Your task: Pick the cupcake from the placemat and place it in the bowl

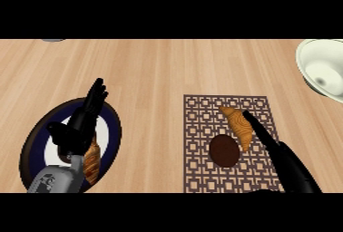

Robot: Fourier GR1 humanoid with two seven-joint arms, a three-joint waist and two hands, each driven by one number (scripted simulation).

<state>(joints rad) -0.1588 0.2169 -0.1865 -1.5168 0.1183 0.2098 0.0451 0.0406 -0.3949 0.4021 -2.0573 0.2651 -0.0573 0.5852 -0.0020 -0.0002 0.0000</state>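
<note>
Approach step: your right robot hand (278,147), fingers straight and close together, holds nothing beside the cupcake (225,150) on the placemat (201,113) near the surface's front edge. Next, close round it, then carry it to the bowl (320,68) at the far right corner.

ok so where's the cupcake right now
In the head view the cupcake sits on the placemat right of centre, just left of the croissant and the right robot hand, far from the bowl at top right.
</note>
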